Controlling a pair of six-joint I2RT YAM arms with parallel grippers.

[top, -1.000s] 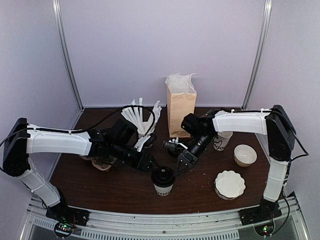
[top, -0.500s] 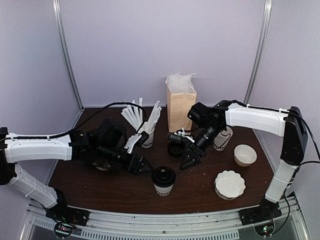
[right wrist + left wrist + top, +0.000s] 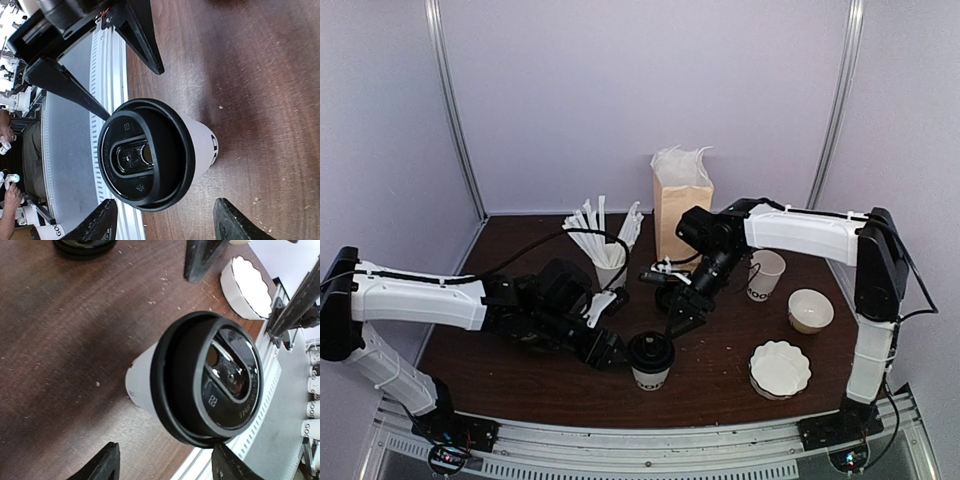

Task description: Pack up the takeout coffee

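On the table (image 3: 520,385), takeout coffee (image 3: 650,362) stands just beside the left pincer (image 3: 608,350).

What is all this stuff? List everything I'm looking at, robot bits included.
takeout coffee: one, white cup with black lid, front centre
paper bag: one, brown with white paper sticking out, back centre
straw cup: one, white, holding white straws, left of the bag
open cup: one, white with black print, right of the bag
bowl: one, off-white, far right
fluted dish: one, white, front right
spare lid: one, black, behind the coffee
table: one, dark brown wood
left end effector: black, open, left of the coffee
right end effector: black, open, behind the coffee
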